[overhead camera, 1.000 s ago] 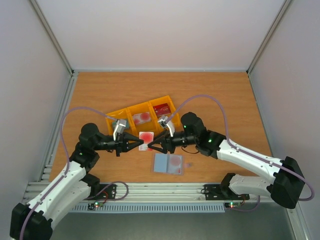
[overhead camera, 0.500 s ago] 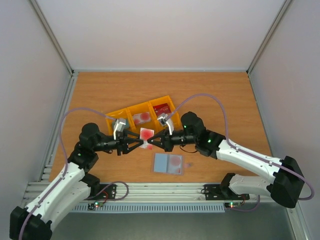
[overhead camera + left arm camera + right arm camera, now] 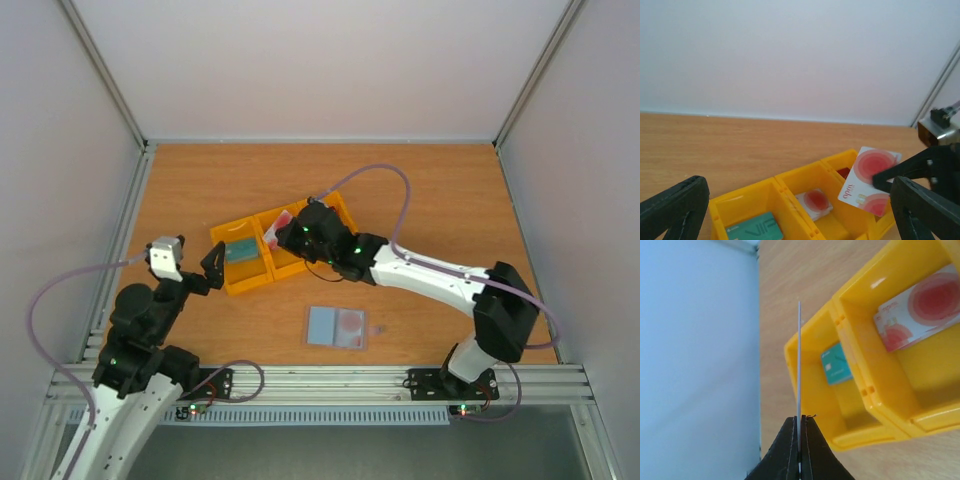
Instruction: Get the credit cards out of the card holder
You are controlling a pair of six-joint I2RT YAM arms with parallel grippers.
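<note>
My right gripper [image 3: 284, 229] is shut on a whitish-pink credit card [image 3: 869, 182] with red circles and holds it above the yellow tray [image 3: 232, 282]. In the right wrist view that card [image 3: 799, 360] shows edge-on between the shut fingers of the right gripper [image 3: 800, 420]. My left gripper [image 3: 212, 268] stands open and empty to the left of the tray. The card holder [image 3: 322, 327] lies open on the table, pale blue-grey side up, with a red-blotched card [image 3: 350, 322] on its right panel. A teal card [image 3: 754, 228] lies in the tray's left compartment.
The tray's middle compartment holds another whitish-pink card [image 3: 815, 202]. A dark red patch [image 3: 843, 172] shows in the right compartment. The right arm [image 3: 430, 275] reaches across the table over the tray. Cage walls surround the wooden table [image 3: 440, 190].
The left gripper has opened, let go of the whitish-pink card and drawn back to the left. The right gripper has shut on that card and carried it back over the tray.
</note>
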